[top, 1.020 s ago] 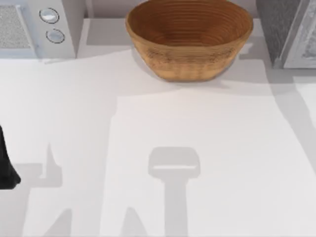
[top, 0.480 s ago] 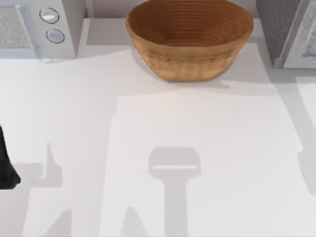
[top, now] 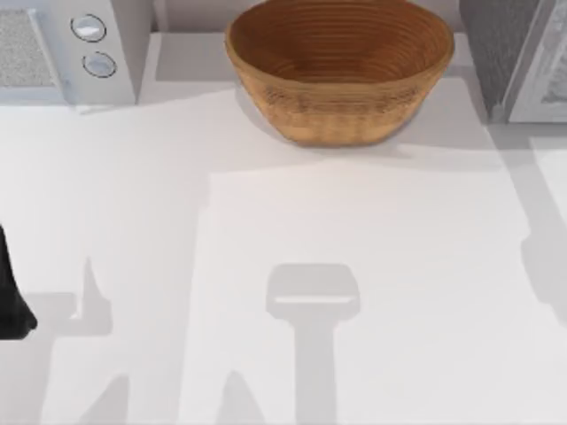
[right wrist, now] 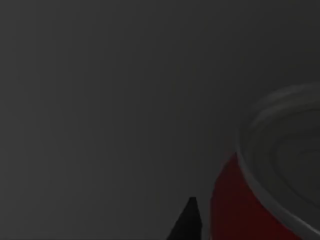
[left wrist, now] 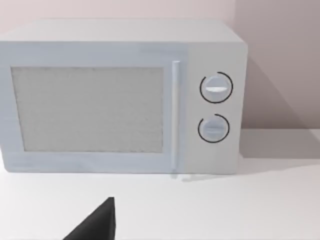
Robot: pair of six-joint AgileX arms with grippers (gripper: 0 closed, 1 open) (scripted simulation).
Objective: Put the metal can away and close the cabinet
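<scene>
Since the earlier frames, only the shadow at the top view's right edge had shifted: it had crept inward across the desk (top: pixel 372 221), while the wicker bowl (top: pixel 339 71), the microwave (top: pixel 66 49) and the dark piece of the left arm (top: pixel 11 301) at the left edge had kept their places. From above, the bowl stood at the back of the desk near the middle, the microwave sat in the back left corner with its two round dials facing the desk, and a grey cabinet (top: pixel 514 57) rose in the back right corner, with a paler panel at its right side. The left arm stayed parked low at the left edge of the desk; its wrist view looked straight at the microwave (left wrist: pixel 120 97), door shut and handle upright beside the two dials, with one black tip of the left gripper (left wrist: pixel 97 225) poking in over the white desk. Whether those fingers were apart or together could not be told. The right wrist view was dark, a plain grey surface behind everything. Against that gloom, the metal can (right wrist: pixel 260 200) sat very close to the camera, its red side and ringed silver lid visible, and a black tip of the right gripper (right wrist: pixel 189 222) stood just beside the red wall. Whether the right fingers were clamped on the can or merely near it could not be told.
</scene>
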